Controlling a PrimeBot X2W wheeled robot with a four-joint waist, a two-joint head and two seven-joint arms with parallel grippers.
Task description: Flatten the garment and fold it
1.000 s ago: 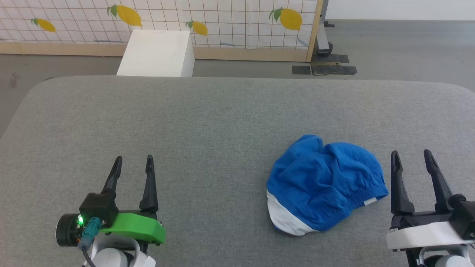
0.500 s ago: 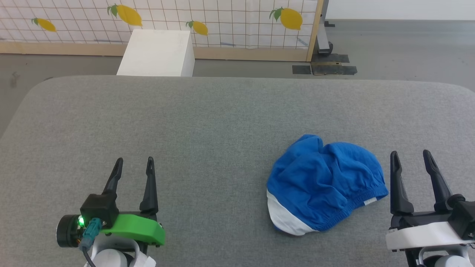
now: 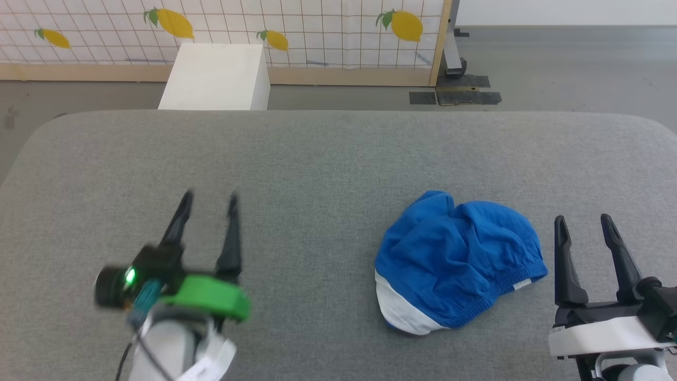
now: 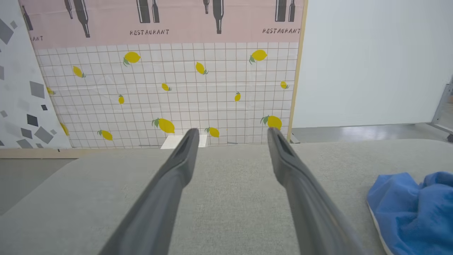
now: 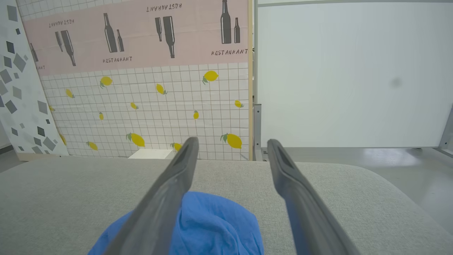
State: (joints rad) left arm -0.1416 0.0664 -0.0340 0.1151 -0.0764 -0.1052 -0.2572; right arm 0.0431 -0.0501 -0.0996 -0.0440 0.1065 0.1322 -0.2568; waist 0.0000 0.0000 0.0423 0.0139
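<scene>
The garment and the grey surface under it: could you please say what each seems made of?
The garment looks like soft matte knit cloth, perhaps cotton: it lies in loose crumples, with a gathered hem. The grey surface looks like matte woven upholstery: fine speckled grain.

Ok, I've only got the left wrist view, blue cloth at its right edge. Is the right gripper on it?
Observer: No. The right gripper is open beside the garment, at its right edge, with grey table showing between them.
Operator: Is the garment flat?
Observer: No, it's a rumpled heap, with the elastic waistband along the near side.
Operator: Any label?
Observer: A small white label sits by the waistband's right end.
</scene>
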